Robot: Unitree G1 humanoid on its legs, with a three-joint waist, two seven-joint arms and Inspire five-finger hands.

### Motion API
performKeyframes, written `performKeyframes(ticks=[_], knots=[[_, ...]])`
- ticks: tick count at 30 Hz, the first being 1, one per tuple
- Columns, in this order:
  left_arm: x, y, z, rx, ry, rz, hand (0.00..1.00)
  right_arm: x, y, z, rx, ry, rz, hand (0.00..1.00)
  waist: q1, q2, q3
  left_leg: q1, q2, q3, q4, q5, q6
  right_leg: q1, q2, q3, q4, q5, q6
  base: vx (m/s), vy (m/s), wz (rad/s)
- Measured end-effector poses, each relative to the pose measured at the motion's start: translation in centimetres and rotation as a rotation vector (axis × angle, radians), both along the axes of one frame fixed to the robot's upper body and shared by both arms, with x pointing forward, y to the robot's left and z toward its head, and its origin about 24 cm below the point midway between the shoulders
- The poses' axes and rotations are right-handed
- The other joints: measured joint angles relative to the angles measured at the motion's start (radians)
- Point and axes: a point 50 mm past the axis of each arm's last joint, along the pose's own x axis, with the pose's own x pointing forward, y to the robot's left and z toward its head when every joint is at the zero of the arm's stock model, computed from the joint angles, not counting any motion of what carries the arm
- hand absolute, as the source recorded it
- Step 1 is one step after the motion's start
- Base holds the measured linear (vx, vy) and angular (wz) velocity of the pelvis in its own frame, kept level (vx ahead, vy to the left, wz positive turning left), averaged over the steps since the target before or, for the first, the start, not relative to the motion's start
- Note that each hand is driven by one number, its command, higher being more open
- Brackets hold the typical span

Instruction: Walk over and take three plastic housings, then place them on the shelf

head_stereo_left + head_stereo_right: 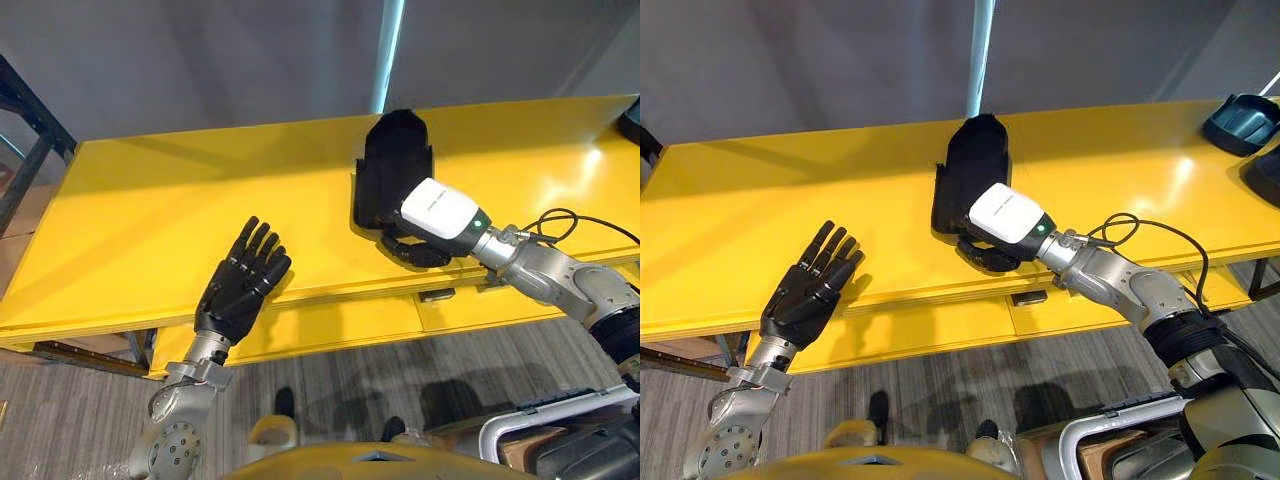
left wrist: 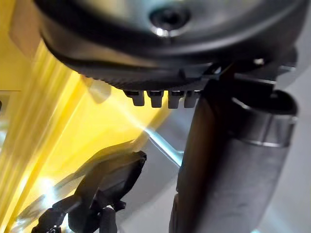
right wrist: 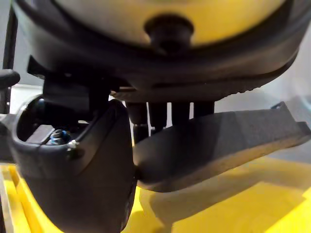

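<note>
Housing [image 1: 393,160] on table [image 1: 150,220] ctr, right hand [image 1: 440,212] at its near end, left hand [image 1: 240,280] over front-left edge

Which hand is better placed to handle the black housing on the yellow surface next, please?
The right. The right hand is at the black housing, fingers curled round its near end; the left hand is open over the front edge of the yellow surface, well apart from it.

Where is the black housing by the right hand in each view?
Left eye view: black housing right of centre on the yellow table.
Right eye view: at centre, same table.
Left wrist view: a dark shape low down; cannot tell.
Right wrist view: dark slab across the middle, past the right hand.
Shared landmark: yellow table.
</note>
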Motion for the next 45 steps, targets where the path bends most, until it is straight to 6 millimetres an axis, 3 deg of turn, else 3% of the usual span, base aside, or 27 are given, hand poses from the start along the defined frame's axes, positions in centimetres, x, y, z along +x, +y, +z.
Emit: performKeyframes(ticks=[5,6,22,30,39,45], knots=[[0.0,0.0,0.0,0.0,-0.002,0.0,1.0,0.1,0.7,-0.6,0.034,0.03,-0.001,0.0,-0.006,0.005,0.007,-0.013,0.0,-0.001,0.006,0.0,0.0,-0.018,-0.002,0.003,0.013,-0.005,0.0,0.0,0.0,0.0],[0.0,0.0,0.0,0.001,-0.002,0.0,1.0,0.2,0.7,-0.6,0.039,0.037,-0.002,1.0,-0.007,0.006,0.011,-0.013,0.0,-0.002,0.007,0.0,0.0,-0.019,-0.003,0.003,0.019,-0.008,0.0,0.0,0.0,0.0],[0.4,0.7,1.0,0.013,-0.088,0.01,1.0,0.8,0.1,0.3,0.085,0.03,-0.042,1.0,-0.014,0.016,0.047,-0.04,0.001,-0.004,0.009,0.007,0.001,-0.066,-0.012,0.003,0.069,-0.031,-0.005,-0.01,-0.005,0.0],[0.2,0.7,1.4,-0.002,-0.124,0.002,1.0,-1.4,-1.6,0.0,0.205,-0.019,-0.149,1.0,-0.016,0.019,0.059,-0.011,-0.001,0.007,-0.002,0.005,0.001,-0.044,-0.013,0.008,0.064,-0.036,-0.002,0.0,-0.005,-0.02],[0.0,0.5,3.7,0.011,-0.23,0.0,1.0,-3.9,-0.5,3.2,0.649,-0.239,-0.158,1.0,-0.069,0.014,0.032,0.023,0.012,0.05,-0.003,-0.014,-0.007,-0.026,0.001,0.046,0.042,-0.031,0.003,0.01,-0.018,-0.14],[0.7,1.0,4.0,0.318,-0.216,0.113,1.0,-4.9,-2.4,3.6,1.062,-0.254,-0.264,1.0,-0.087,0.003,-0.018,0.044,0.021,0.071,-0.002,-0.022,-0.012,-0.012,0.013,0.068,0.026,-0.024,0.001,0.01,-0.023,-0.1]])
